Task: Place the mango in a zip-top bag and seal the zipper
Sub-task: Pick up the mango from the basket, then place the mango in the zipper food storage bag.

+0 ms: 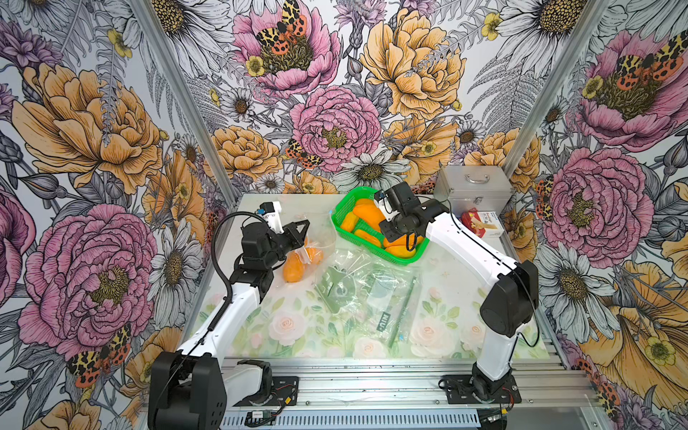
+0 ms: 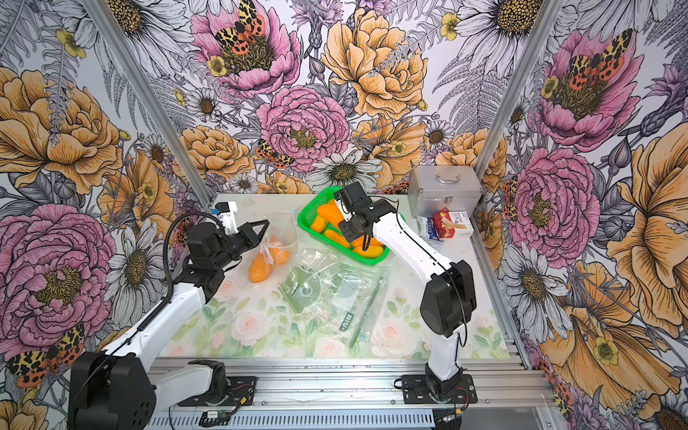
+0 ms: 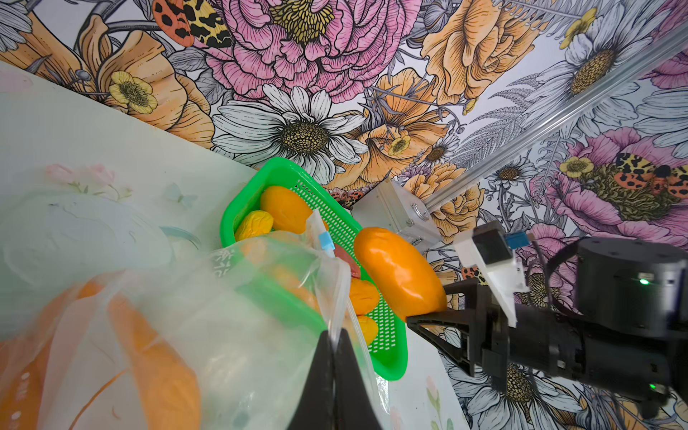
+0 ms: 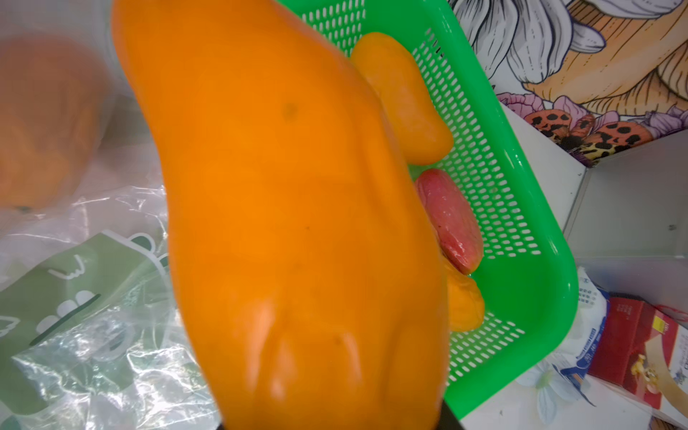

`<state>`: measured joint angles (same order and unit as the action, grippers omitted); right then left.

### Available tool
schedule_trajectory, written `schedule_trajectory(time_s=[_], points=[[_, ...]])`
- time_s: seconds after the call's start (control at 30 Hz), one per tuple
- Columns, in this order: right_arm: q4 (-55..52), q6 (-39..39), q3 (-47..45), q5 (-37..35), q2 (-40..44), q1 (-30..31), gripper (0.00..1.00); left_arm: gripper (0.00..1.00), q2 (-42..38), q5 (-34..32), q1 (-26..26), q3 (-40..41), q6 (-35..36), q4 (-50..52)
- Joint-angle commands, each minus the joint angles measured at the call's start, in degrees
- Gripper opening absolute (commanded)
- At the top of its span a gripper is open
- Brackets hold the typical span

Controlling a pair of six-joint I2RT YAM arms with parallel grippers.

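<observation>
My right gripper (image 1: 383, 223) is shut on a large orange mango (image 1: 368, 214) and holds it just over the green basket (image 1: 405, 260). In the right wrist view that mango (image 4: 290, 223) fills the middle and hides the fingers. The left wrist view shows it (image 3: 398, 271) between the right gripper's black fingers (image 3: 439, 320). My left gripper (image 3: 335, 335) is shut on the top edge of a clear zip-top bag (image 3: 223, 316) with a blue slider (image 3: 327, 244). In both top views this bag (image 1: 311, 245) hangs from the left gripper (image 1: 306, 223) with orange mangoes (image 1: 294, 268) inside.
The basket (image 2: 376, 260) holds more mangoes and a pink-red fruit (image 4: 450, 219). A heap of clear and green-printed bags (image 1: 365, 294) lies mid-table. A metal case (image 1: 473, 186) and a red box (image 1: 480, 223) stand at the back right.
</observation>
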<state>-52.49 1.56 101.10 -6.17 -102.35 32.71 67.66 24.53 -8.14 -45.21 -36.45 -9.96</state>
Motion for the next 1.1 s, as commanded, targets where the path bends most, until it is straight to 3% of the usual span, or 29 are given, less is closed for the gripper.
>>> schedule_trajectory(time_s=[0.0,0.23,0.6,1.07], points=[[0.08,6.40,-2.60,1.25,6.42,1.15,0.00,0.00,0.07,1.52,-1.65,-2.58,3.49,1.99],[-3.91,12.08,-4.70,1.61,9.65,6.47,0.00,0.00,-0.94,0.47,-4.79,-4.29,7.88,7.10],[-6.38,18.19,-5.57,2.99,6.87,15.15,0.00,0.00,-4.36,-3.20,-8.64,-4.38,13.06,15.04],[-8.77,21.53,-4.31,6.03,0.31,16.34,0.00,0.00,-6.73,-8.53,-15.91,-2.78,16.22,20.07]])
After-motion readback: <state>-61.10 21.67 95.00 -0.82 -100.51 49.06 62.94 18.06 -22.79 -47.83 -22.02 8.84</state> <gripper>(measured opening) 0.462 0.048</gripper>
